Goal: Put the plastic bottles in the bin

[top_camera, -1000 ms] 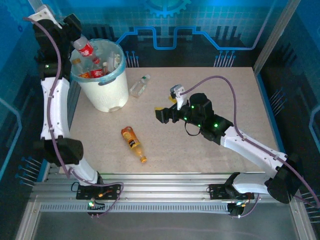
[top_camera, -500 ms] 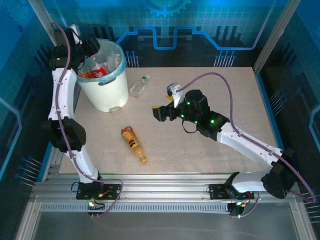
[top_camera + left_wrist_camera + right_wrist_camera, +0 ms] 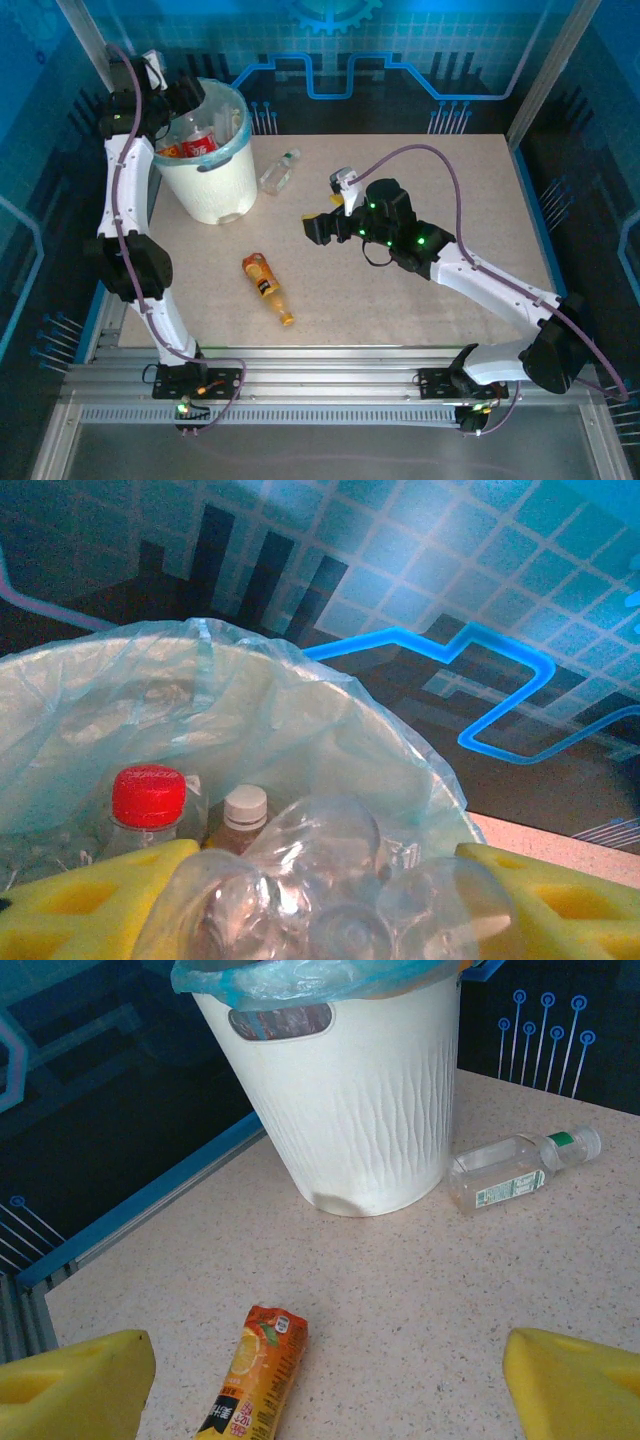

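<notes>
Several bottles (image 3: 200, 146) in bin (image 3: 222, 192), 11 o'clock; orange bottle (image 3: 267, 288), clear bottle (image 3: 279, 172) lie outside. Empty right gripper (image 3: 330, 1360) spread wide; left gripper (image 3: 325, 880) hold unclear.

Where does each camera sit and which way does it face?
Top: above and behind the arms, looking down at the table; both arms show.
Left wrist: over the bin, looking into it; yellow fingers show.
Right wrist: low over the table, facing the bin's side; yellow fingers show.
Shared: top and right wrist both see the orange bottle and clear bottle.
</notes>
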Motion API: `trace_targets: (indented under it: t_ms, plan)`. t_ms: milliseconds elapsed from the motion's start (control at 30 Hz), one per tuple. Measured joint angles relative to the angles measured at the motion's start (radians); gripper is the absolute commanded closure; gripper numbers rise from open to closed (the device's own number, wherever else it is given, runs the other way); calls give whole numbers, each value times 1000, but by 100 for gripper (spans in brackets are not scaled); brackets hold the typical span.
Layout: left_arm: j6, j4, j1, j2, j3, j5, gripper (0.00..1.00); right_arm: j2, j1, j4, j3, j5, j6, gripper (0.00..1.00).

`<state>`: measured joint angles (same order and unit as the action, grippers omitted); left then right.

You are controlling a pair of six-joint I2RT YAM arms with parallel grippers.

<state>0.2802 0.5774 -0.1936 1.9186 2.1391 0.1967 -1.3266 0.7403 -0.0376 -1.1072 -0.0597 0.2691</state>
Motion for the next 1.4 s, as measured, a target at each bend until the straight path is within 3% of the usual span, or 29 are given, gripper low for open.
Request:
trace_targets:
  t_ms: [167,533,800,967,1100,1400]
  plan:
    - [1,1,0,-1,0,-2,26,0,0,0,0,0,0,9]
    - [6,2,0,-2,45,-16,36,-9,0,0,0,0,4,9]
    - [-13,48,0,60,64,-21,50,-27,1,-15,0,-1,4,9]
    - [-25,31,0,51,-86,-20,61,-29,1,-25,0,-1,4,9]
    - [-28,-47,-2,37,-152,-18,62,-34,1,-26,-1,-5,4,9]
    - [-24,11,-2,33,-117,0,56,-53,2,-34,-19,-12,4,9]
